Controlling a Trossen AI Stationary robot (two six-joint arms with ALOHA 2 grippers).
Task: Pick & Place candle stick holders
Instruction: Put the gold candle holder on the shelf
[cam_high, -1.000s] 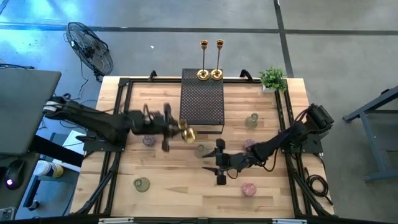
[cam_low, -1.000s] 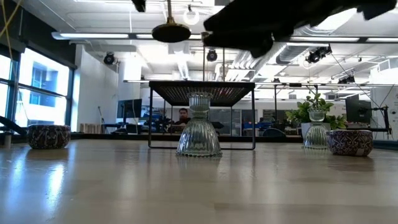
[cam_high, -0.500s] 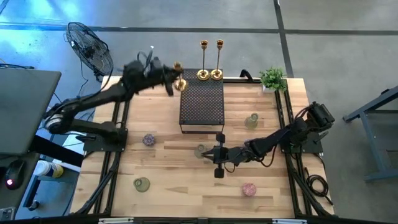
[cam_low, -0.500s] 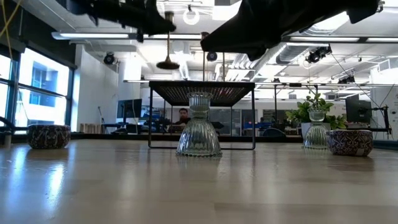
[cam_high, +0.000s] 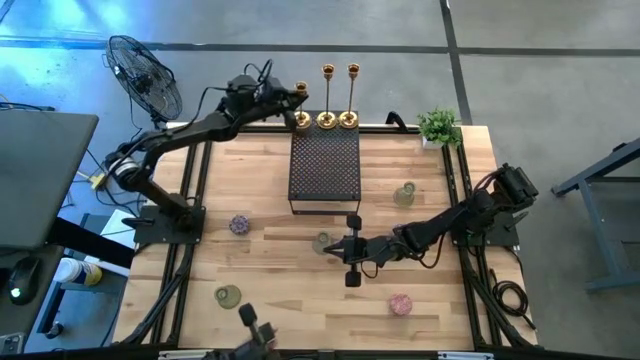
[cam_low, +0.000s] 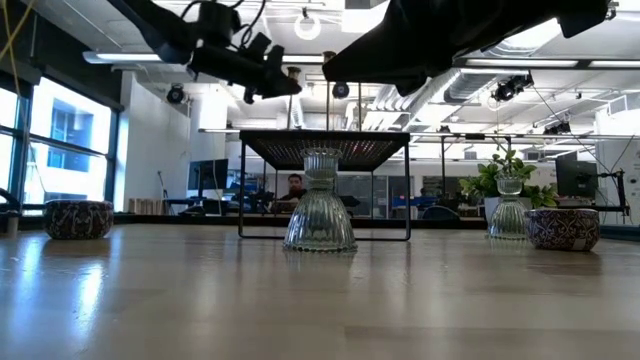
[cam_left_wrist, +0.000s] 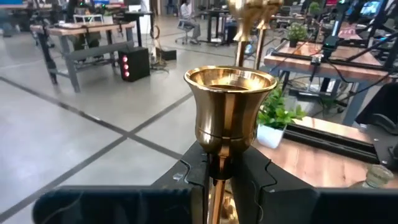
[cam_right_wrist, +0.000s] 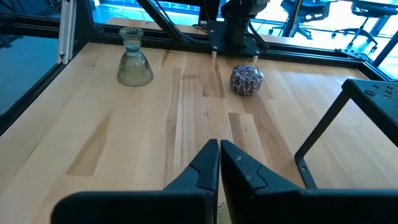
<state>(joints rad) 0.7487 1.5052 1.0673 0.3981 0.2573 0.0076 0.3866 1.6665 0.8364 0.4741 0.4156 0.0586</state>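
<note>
My left gripper (cam_high: 292, 108) is shut on a slim gold candlestick (cam_high: 302, 95) at the far left corner of the black mesh stand (cam_high: 324, 165). Two more gold candlesticks (cam_high: 327, 95) (cam_high: 352, 95) stand upright on the stand's far end; one of them (cam_left_wrist: 254, 18) shows behind the held one. My right gripper (cam_high: 350, 250) is shut and empty. It hovers at mid-table beside and above a pale green glass cup (cam_high: 321, 242) that stands on the table by its wide foot (cam_low: 320, 235). My left gripper pinches the candlestick's thin stem (cam_left_wrist: 219, 157), just under its bell-shaped top cup (cam_left_wrist: 230, 106), between its two fingers (cam_left_wrist: 193, 174). The fingers reach in about level from the table's left and lie across the stem. The candlestick stays upright; whether its base touches the stand I cannot tell.
Other cups stand on the table: purple ones (cam_high: 239, 225) (cam_high: 400, 303) and green glass ones (cam_high: 228, 296) (cam_high: 404, 193). A small potted plant (cam_high: 438, 127) is at the far right corner. A dark object (cam_high: 258, 333) shows at the near edge.
My left gripper has carried the gold candlestick from beside the stand's near left corner toward the table's far edge, and now holds it next to the two standing candlesticks. My right gripper has shifted slightly toward the far edge.
</note>
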